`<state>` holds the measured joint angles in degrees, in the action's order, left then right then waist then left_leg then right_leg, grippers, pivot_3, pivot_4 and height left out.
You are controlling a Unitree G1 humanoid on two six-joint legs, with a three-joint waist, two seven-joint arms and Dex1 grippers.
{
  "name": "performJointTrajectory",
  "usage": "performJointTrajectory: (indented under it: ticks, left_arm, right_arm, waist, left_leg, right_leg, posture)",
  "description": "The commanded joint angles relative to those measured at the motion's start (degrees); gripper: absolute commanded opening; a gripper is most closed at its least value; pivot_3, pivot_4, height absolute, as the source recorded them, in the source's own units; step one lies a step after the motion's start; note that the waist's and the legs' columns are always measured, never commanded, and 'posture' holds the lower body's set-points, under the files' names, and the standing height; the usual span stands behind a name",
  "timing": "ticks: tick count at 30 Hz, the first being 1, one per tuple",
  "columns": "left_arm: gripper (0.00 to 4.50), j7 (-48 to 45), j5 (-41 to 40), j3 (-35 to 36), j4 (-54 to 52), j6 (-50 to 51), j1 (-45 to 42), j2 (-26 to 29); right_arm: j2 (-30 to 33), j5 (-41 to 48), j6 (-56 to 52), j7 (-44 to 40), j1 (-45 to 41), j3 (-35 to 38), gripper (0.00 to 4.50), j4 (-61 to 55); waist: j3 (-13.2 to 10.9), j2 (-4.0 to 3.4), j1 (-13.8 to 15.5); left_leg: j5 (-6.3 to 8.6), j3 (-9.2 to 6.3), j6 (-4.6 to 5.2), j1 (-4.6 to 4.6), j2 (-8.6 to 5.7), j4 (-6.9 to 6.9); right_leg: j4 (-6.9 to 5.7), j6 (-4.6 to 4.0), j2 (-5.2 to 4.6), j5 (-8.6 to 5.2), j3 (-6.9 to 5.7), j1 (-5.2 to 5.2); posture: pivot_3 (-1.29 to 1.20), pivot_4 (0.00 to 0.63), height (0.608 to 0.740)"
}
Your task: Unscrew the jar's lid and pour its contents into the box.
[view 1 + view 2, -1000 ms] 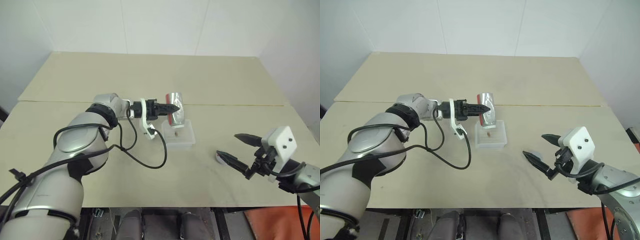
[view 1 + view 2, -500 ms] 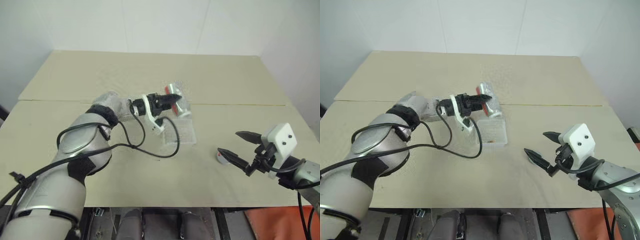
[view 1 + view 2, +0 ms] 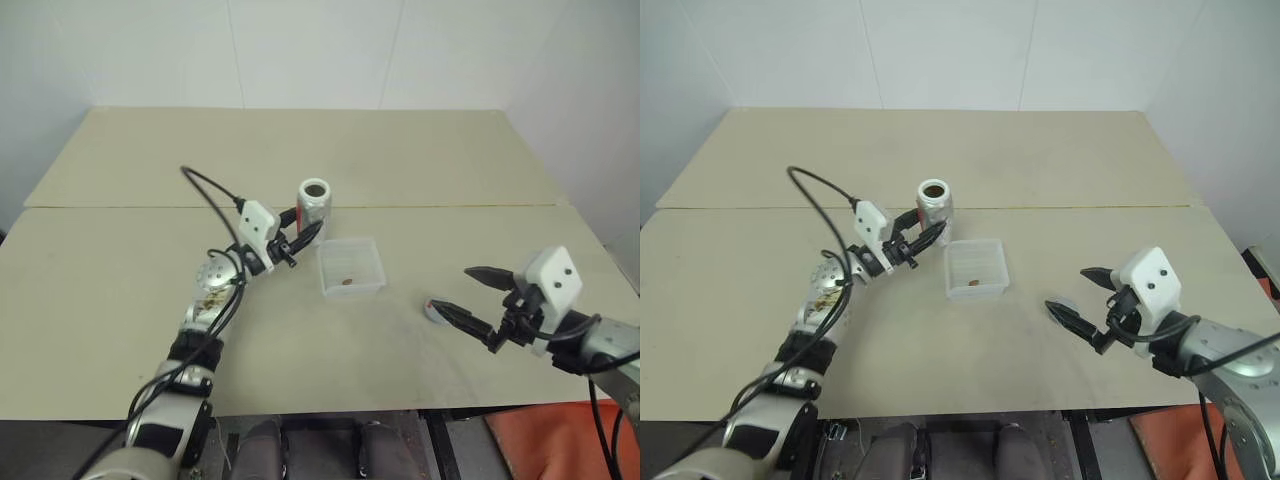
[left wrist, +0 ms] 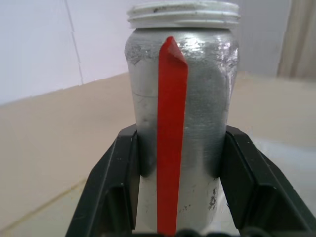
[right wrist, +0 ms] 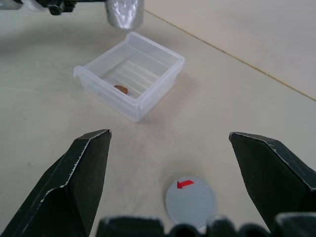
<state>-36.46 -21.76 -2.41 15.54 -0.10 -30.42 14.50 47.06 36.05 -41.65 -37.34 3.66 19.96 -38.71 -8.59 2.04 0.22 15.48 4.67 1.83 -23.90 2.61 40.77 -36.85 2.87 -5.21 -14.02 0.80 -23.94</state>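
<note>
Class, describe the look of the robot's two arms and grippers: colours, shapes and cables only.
Both grippers, left gripper and right gripper, have two black tapered fingers and a white boxy housing. The left arm is silver with black bands and a loose black cable looping above it. The right arm is silver-grey with black cabling.

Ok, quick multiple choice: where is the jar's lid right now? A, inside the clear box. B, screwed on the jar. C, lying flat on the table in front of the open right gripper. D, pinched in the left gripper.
C: the lid lies flat on the table between the spread fingers of the right gripper, while the jar stands open-topped.
</note>
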Motion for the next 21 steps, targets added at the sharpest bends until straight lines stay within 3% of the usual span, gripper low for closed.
performJointTrajectory:
  ticks: [1, 8, 21]
  left_arm:
    - [1.93, 4.54, -0.34, 1.04, -9.64, 6.86, 3.21, 0.07]
    - [1.93, 9.99, 5.97, 1.61, -14.07, 7.29, 8.29, 1.05]
    - [1.93, 11.53, 11.44, 2.24, -6.66, -0.52, 11.03, -0.37]
  right_arm:
    - [0.72, -1.02, 1.77, -0.67, -2.63, -1.52, 4.45, 0.56]
    - [0.03, -2.79, 2.48, -1.09, -4.42, -3.83, 4.45, 1.88]
    - [-1.47, -3.76, 2.67, -0.38, -3.09, -4.25, 4.45, 0.54]
  waist:
    - [0.06, -0.07, 0.12]
    - [0.09, -0.09, 0.57]
    - [0.11, -0.11, 0.57]
  left_leg:
    - [0.00, 0.01, 0.01, 0.09, -0.01, -0.02]
    - [0.03, 0.00, 0.04, 0.27, -0.03, -0.06]
    - [0.06, 0.01, 0.08, 0.66, -0.03, -0.22]
  right_leg:
    - [0.07, 0.00, 0.00, 0.00, 0.03, 0.06]
    - [0.11, 0.00, 0.00, 0.00, 0.00, 0.35]
    - [0.65, -0.01, -0.01, 0.00, -0.04, 0.78]
  posture:
    - [0.00, 0.150, 0.740]
    - [0.00, 0.150, 0.740]
    - [0.00, 0.150, 0.740]
